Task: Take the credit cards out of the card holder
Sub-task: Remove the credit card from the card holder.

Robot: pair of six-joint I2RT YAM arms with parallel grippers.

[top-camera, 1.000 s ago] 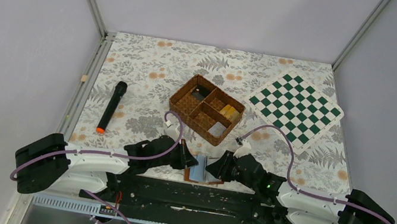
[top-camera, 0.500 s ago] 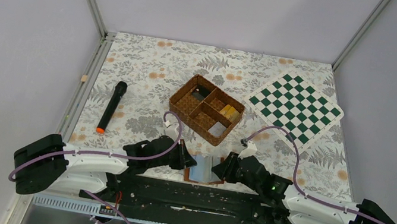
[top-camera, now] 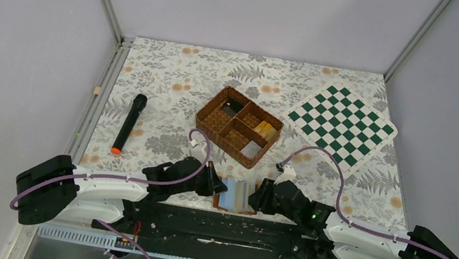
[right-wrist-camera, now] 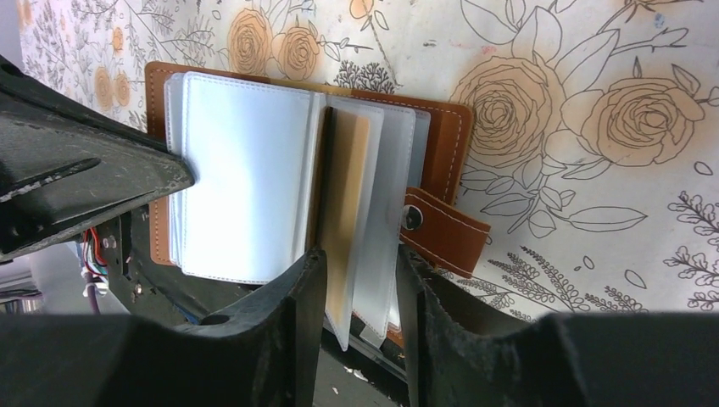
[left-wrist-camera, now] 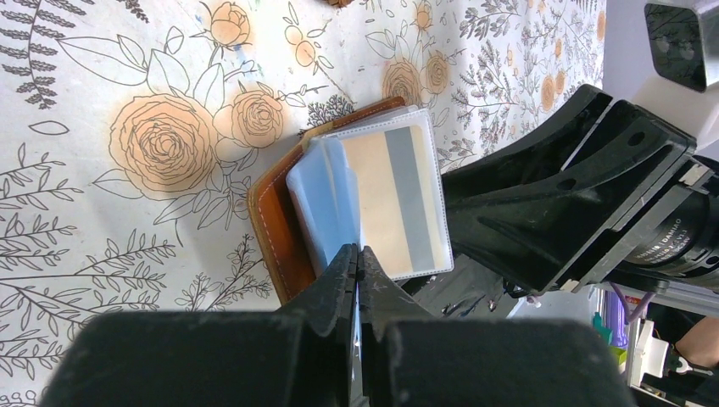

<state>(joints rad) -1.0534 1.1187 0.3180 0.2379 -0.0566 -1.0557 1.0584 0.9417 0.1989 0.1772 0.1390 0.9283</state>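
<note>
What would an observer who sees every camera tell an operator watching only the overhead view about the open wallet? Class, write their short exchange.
Operator: From overhead the wallet is half hidden. Is any card showing?
Observer: Yes. The left wrist view shows a tan card with a grey stripe, behind clear plastic.
Operator: Is the right gripper shut?
Observer: No. The right wrist view shows the right gripper open, its fingers either side of a yellow card that is not yet out of the wallet.
</note>
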